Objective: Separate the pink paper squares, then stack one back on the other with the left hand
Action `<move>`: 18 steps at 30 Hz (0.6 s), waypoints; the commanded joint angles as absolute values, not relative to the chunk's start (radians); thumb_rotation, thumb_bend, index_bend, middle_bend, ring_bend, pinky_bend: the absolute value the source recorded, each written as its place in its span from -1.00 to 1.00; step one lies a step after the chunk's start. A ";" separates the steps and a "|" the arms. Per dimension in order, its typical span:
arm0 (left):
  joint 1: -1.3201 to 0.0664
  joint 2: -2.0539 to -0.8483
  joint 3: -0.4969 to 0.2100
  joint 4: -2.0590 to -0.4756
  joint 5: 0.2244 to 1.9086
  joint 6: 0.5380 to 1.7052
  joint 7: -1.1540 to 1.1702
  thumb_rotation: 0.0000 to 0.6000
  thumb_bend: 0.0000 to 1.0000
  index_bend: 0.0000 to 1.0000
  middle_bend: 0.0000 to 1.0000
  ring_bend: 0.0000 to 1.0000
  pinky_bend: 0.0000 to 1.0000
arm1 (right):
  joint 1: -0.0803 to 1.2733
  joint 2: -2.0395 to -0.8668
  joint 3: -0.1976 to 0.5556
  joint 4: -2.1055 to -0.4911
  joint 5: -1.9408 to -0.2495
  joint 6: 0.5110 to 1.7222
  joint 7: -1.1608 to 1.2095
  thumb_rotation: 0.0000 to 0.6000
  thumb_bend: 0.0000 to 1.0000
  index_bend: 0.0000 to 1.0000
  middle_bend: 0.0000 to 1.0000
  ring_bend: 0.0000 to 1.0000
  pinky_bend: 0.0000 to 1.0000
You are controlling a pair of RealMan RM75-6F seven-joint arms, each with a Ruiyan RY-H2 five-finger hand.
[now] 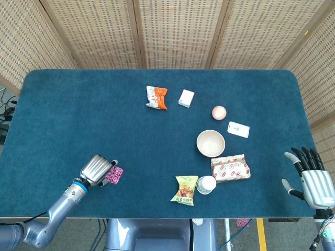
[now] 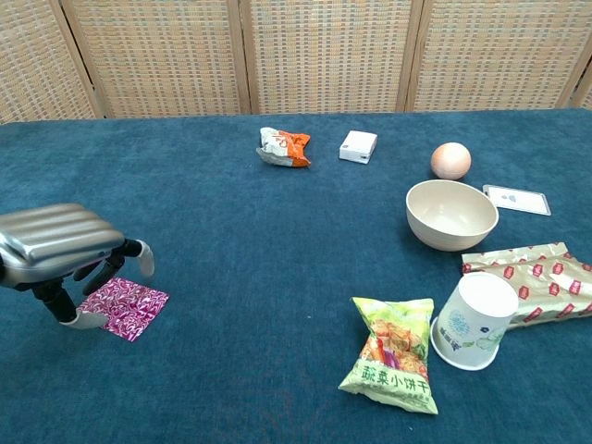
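The pink paper squares (image 2: 124,307) lie flat on the blue surface (image 2: 277,240) at the lower left of the chest view, stacked so they read as one patterned piece. The left hand (image 2: 63,248) hangs just above their left edge, fingers curled downward with the fingertips (image 2: 144,262) near the paper; whether any of them touches it cannot be told, and nothing is lifted. In the head view the same hand (image 1: 97,169) sits at the lower left beside the squares (image 1: 116,174). The right hand (image 1: 312,178) rests at the lower right edge of that view, fingers spread and empty, well apart from the bowl (image 1: 210,143) near centre.
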State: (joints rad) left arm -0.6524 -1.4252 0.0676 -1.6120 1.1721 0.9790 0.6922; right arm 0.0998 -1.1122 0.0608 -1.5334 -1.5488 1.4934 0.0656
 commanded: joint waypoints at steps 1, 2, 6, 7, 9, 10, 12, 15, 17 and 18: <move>-0.626 -1.407 0.051 -1.621 1.205 1.031 0.631 0.78 -0.50 -0.65 0.23 0.16 0.08 | 0.102 -1.110 0.060 -1.534 -1.551 1.490 0.065 1.00 -0.33 -0.65 -0.72 -0.99 -1.00; -0.615 -1.400 0.047 -1.621 1.221 1.054 0.605 0.78 -0.50 -0.67 0.17 0.13 0.08 | 0.103 -1.110 0.060 -1.533 -1.553 1.490 0.064 1.00 -0.33 -0.65 -0.72 -0.98 -1.00; -0.562 -1.359 0.034 -1.626 1.280 1.155 0.504 0.78 -0.50 -0.68 -0.08 -0.09 0.08 | 0.109 -1.109 0.062 -1.530 -1.551 1.482 0.065 1.00 -0.33 -0.65 -0.72 -0.98 -1.00; -0.540 -1.345 0.030 -1.628 1.297 1.194 0.471 0.78 -0.50 -0.68 -0.12 -0.13 0.08 | 0.111 -1.109 0.063 -1.529 -1.550 1.480 0.066 1.00 -0.33 -0.65 -0.72 -0.98 -1.00; -0.497 -1.315 0.027 -1.631 1.328 1.269 0.414 0.78 -0.50 -0.68 -0.24 -0.24 0.08 | 0.113 -1.109 0.065 -1.526 -1.547 1.476 0.065 1.00 -0.33 -0.65 -0.71 -0.98 -1.00; -0.481 -1.306 0.028 -1.630 1.340 1.294 0.395 0.78 -0.50 -0.68 -0.27 -0.28 0.08 | 0.114 -1.109 0.065 -1.525 -1.546 1.475 0.065 1.00 -0.33 -0.65 -0.71 -0.99 -1.00; -0.449 -1.291 0.027 -1.622 1.364 1.347 0.356 0.78 -0.50 -0.68 -0.38 -0.36 0.04 | 0.115 -1.110 0.067 -1.522 -1.542 1.474 0.065 1.00 -0.33 -0.65 -0.71 -0.99 -1.00; -0.384 -1.264 0.027 -1.609 1.393 1.441 0.280 0.78 -0.50 -0.68 -0.49 -0.46 -0.08 | 0.118 -1.111 0.075 -1.527 -1.530 1.470 0.052 1.00 -0.33 -0.65 -0.71 -0.99 -1.00; -0.358 -1.253 0.029 -1.604 1.406 1.473 0.255 0.79 -0.50 -0.68 -0.55 -0.51 -0.14 | 0.119 -1.112 0.079 -1.529 -1.523 1.470 0.043 1.00 -0.33 -0.65 -0.71 -0.99 -1.00; -0.343 -1.248 0.031 -1.604 1.411 1.490 0.246 0.78 -0.50 -0.68 -0.57 -0.53 -0.16 | 0.119 -1.113 0.080 -1.530 -1.521 1.470 0.039 1.00 -0.33 -0.65 -0.71 -0.99 -1.00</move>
State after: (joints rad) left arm -0.3752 -1.2689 0.0299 -1.6110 1.3887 1.4558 0.2760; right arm 0.1183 -1.1119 0.0780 -1.5282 -1.5234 1.4703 0.0421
